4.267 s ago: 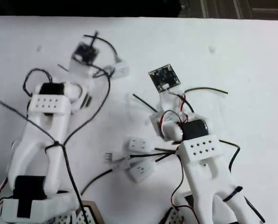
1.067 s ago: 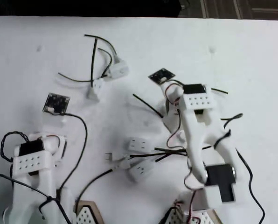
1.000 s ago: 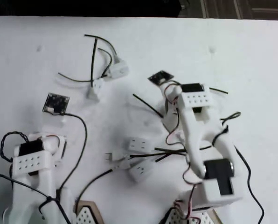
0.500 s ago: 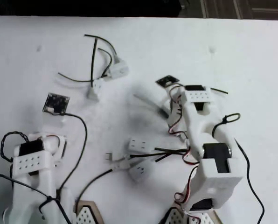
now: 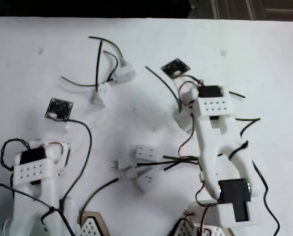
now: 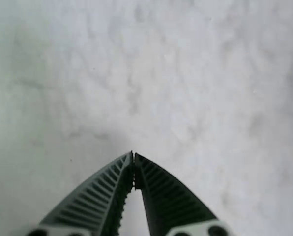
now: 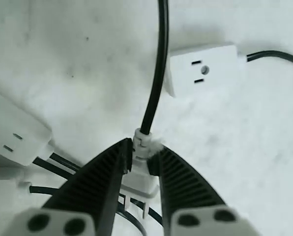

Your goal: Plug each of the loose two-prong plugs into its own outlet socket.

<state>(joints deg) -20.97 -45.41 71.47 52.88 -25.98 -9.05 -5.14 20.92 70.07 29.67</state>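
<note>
Swinging outward, the right gripper point(image 7: 140, 149) is carrying 1 clamped plug point(image 7: 138, 182), likely toward a socket point(image 7: 203, 69); the left gripper point(image 6: 133, 167) is sitting pinched together, empty.

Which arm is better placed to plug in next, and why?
Right. The right gripper is shut on a white plug, with a white outlet socket lying beyond it. The left gripper is shut over bare table.

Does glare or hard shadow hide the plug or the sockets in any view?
High view: even light across the table, shadows faint, sockets plain. Right wrist view: the plug in the right gripper is clearly lit; a soft shadow edges one socket. Left wrist view: soft mottled light, no glare.
</note>
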